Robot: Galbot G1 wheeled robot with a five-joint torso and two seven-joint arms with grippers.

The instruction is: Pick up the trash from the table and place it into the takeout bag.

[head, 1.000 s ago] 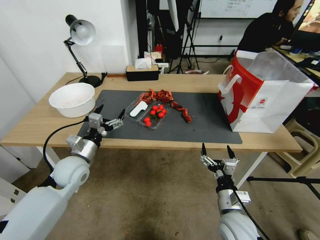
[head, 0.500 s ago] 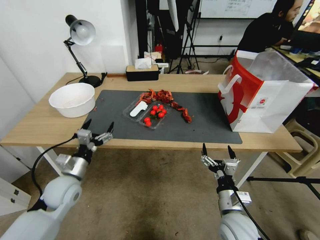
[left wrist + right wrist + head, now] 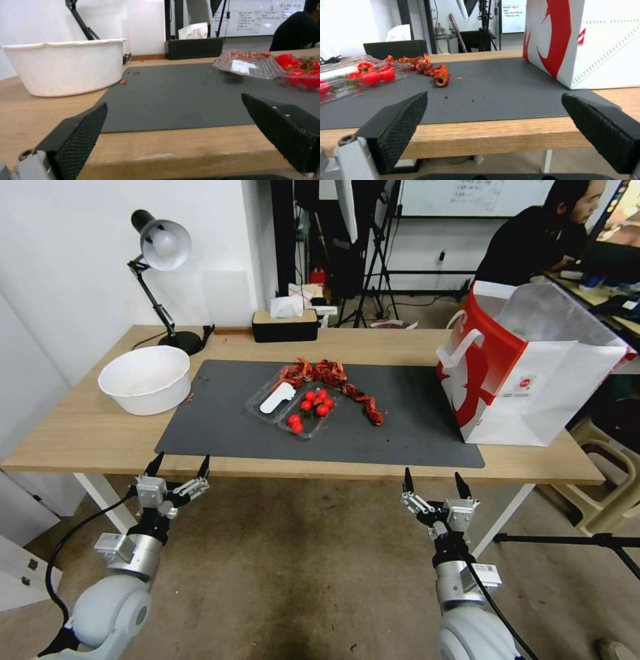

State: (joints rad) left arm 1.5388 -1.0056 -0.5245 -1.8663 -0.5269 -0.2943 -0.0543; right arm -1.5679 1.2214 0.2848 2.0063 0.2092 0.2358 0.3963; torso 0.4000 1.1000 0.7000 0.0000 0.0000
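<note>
On the table [image 3: 80, 427], trash lies mid-mat: a trail of red shell scraps [image 3: 333, 375] [image 3: 436, 73] and a clear plastic tray [image 3: 293, 403] [image 3: 246, 66] holding small red tomatoes and a white piece. The takeout bag [image 3: 533, 373] [image 3: 586, 42], white with red panels, stands open-topped at the table's right end. My left gripper [image 3: 181, 465] [image 3: 174, 100] is open at the table's front edge, just above table-top height, left of the tray. At the same height my right gripper [image 3: 433, 480] [image 3: 495, 95] is open in front of the bag's near corner. Neither holds anything.
A dark grey mat [image 3: 220, 427] covers the table's middle. A large white bowl [image 3: 145, 378] [image 3: 66, 67] sits at the left end, with a desk lamp [image 3: 160, 247] behind it and a black tissue box [image 3: 285, 323] at the back. A beige chair [image 3: 603, 460] stands to the right.
My left arm has drawn back and down, from over the mat's front-left corner to the table's front edge, fingers still open. The right arm has not moved.
</note>
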